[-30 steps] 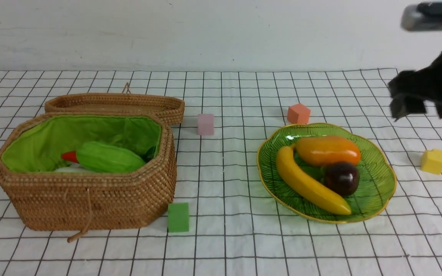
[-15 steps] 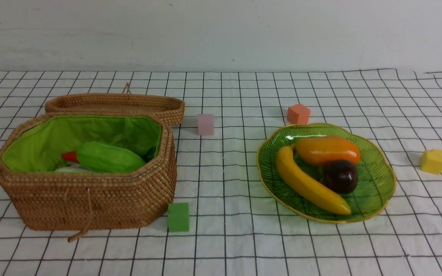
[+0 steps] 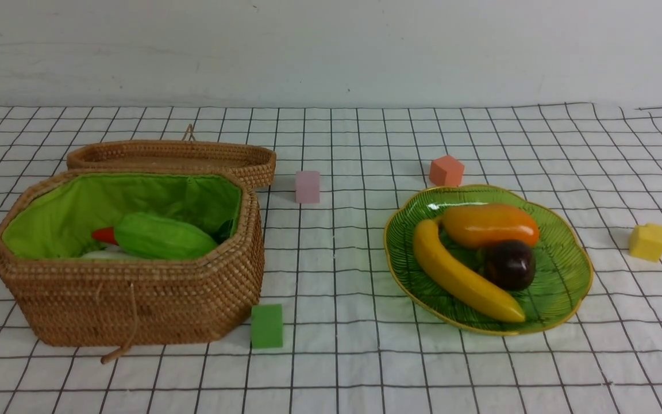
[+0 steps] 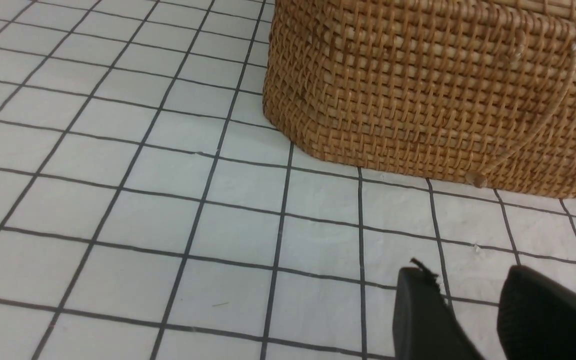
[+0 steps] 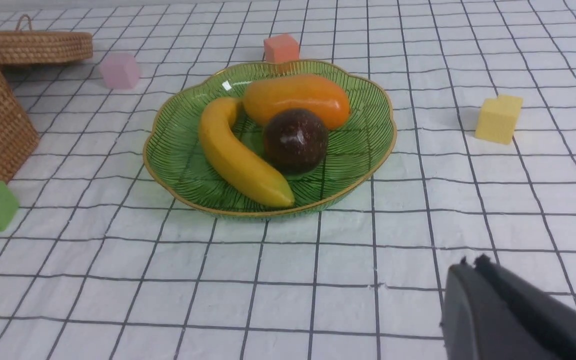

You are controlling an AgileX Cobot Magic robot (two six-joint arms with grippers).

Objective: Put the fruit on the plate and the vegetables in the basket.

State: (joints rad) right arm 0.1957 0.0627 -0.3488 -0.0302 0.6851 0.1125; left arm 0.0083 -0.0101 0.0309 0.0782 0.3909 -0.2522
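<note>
In the front view the green plate (image 3: 564, 276) holds the fruit: a yellow banana (image 3: 463, 276), an orange mango (image 3: 491, 225) and a dark purple mangosteen (image 3: 509, 264). The open wicker basket (image 3: 135, 299) holds the vegetables: a green gourd (image 3: 161, 236), a red pepper tip (image 3: 104, 234) and a sliver of white radish (image 3: 101, 254). Neither arm shows in the front view. My left gripper (image 4: 465, 280) hangs open and empty over the cloth near the basket's (image 4: 433, 100) front wall. My right gripper (image 5: 470, 262) is shut and empty, on the near side of the plate (image 5: 178, 150).
The basket's lid (image 3: 173, 155) lies flat behind it. Four foam cubes sit on the checked cloth: pink (image 3: 307, 186), orange (image 3: 446, 171) just behind the plate, yellow (image 3: 648, 242) at far right, green (image 3: 266, 325) by the basket's front corner.
The right arm, seen at the upper right a second ago, has left the front view. The mangosteen has settled slightly on the plate.
</note>
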